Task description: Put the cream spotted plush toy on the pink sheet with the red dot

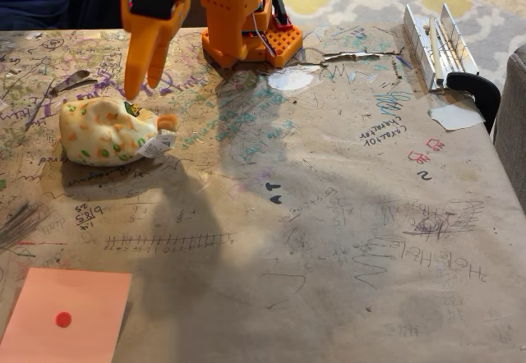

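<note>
In the fixed view the orange two-finger gripper (141,84) hangs at the far left of the scribbled brown paper-covered surface (329,240), its jaws pointing down and parted a little with nothing between them, their tips just above the far edge of the rounded cream-yellow plush toy with orange and green spots (108,131). The toy lies on its side on the surface, its small orange nub and white tag turned to the right. The flat salmon-pink rectangular paper sheet with one small red dot (70,318) lies at the near left corner, well apart from the toy.
</note>
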Available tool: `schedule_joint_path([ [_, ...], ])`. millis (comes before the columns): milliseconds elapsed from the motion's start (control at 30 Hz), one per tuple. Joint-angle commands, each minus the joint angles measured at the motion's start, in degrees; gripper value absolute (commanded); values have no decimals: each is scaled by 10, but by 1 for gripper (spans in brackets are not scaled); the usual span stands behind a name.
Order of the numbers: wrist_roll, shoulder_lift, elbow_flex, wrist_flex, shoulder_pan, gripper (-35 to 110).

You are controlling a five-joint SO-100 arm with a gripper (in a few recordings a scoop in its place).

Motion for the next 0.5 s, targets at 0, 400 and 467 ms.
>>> schedule_joint_path([
  [0, -60, -50, -73, 66, 28, 50],
  [400, -44, -145, -149, -57, 94, 49],
  [467, -48, -166, -171, -68, 103, 48],
])
